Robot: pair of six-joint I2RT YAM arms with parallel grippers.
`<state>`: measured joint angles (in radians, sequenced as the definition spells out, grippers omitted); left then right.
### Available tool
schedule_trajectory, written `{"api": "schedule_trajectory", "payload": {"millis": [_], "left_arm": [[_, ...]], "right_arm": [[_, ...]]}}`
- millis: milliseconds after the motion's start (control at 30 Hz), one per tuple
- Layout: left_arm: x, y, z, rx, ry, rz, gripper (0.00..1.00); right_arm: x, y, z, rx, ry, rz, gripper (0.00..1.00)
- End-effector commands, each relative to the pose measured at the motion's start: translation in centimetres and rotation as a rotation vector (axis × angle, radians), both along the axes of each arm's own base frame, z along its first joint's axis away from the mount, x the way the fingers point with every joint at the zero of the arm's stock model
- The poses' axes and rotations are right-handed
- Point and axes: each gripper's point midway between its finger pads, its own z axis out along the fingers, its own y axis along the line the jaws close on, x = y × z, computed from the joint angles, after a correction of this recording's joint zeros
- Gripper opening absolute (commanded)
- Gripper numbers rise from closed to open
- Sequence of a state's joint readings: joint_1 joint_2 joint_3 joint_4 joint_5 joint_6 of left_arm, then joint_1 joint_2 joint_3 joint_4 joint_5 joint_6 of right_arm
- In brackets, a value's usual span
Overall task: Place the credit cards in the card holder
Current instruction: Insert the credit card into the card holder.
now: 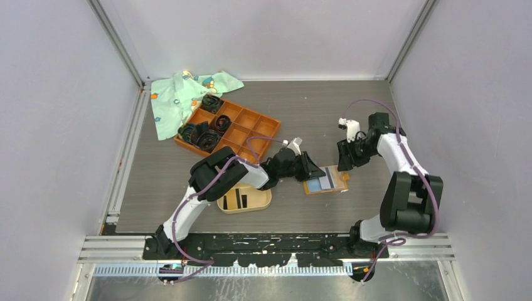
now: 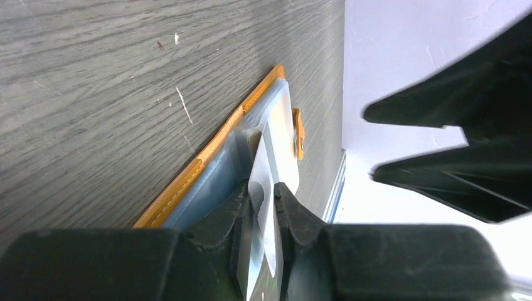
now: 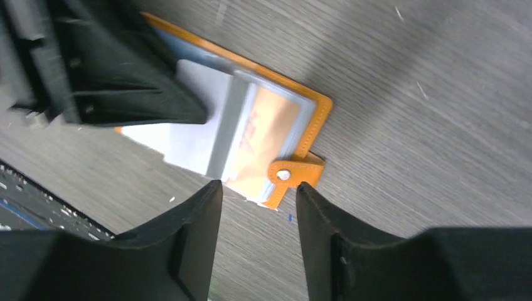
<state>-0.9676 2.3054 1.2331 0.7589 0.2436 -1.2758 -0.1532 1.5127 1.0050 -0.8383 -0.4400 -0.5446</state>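
Credit cards are in two places at this moment. One thin, pale, rectangular credit card [image 2: 265, 160] sits partly inside a pocket of the flat square orange wallet [image 2: 210, 185] with its blue-grey inside. Two dark flat cards [image 1: 241, 199], as they seem to be, lie still in the small beige oval tray. The tray rests near the front edge of the grey wood-grain table [image 1: 351, 113], just to the left of the wallet and partly under the left forearm. The left gripper [image 2: 266, 195] has its fingers pressed on both faces of the pale card, so I judge that the step in hand is putting this card into the wallet. The right gripper [image 3: 258, 188] hangs over the wallet's side with the small orange snap tab [image 3: 292, 172], its fingers spread and holding nothing. The next move, I think, calls for a straight push along the pocket without dragging the wallet. Only the left wrist view shows the pinch, and only the right wrist view shows an orange-toned card under a clear pocket. Only the top view shows the beige tray, and farther away the large orange grid tray [image 1: 263, 128] with black coiled bands [image 1: 201, 135] and the crumpled green patterned cloth [image 1: 175, 97].
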Motion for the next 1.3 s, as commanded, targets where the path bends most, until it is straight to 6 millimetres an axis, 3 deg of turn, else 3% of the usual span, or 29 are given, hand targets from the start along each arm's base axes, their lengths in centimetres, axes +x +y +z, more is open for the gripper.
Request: {"api": "schedule_trajectory", "payload": {"millis": [0,67,167,267,400,533,833,1267], "left_arm": [[-1.0,0.3,-2.0,0.063,0.03,-0.033,0.21],[-1.1,0.3,-2.0,0.055,0.039,-0.037,0.21],[-1.2,0.3,-2.1,0.052,0.054,-0.042,0.22],[-1.3,0.4,-2.2,0.058,0.061,-0.046,0.22],[-1.6,0.5,-2.4,0.064,0.075,-0.052,0.22],[-1.7,0.5,-2.5,0.065,0.086,-0.057,0.22],[-1.9,0.2,-2.8,0.061,0.107,-0.072,0.22],[-2.0,0.1,-2.9,0.061,0.116,-0.076,0.22]], "right_arm": [[-1.5,3.5,4.0,0.132,-0.165,0.208,0.47],[-3.3,6.1,4.5,0.207,-0.246,0.377,0.27],[-6.4,9.3,4.0,0.28,-0.33,0.654,0.09],[-7.7,11.2,2.8,0.289,-0.332,0.808,0.04],[-6.1,12.2,1.4,0.157,-0.347,0.838,0.03],[-5.0,12.3,-0.1,0.046,-0.367,0.822,0.03],[-4.3,10.5,-2.8,-0.121,-0.397,0.863,0.03],[-4.1,8.7,-3.8,-0.241,-0.397,0.874,0.03]]}}
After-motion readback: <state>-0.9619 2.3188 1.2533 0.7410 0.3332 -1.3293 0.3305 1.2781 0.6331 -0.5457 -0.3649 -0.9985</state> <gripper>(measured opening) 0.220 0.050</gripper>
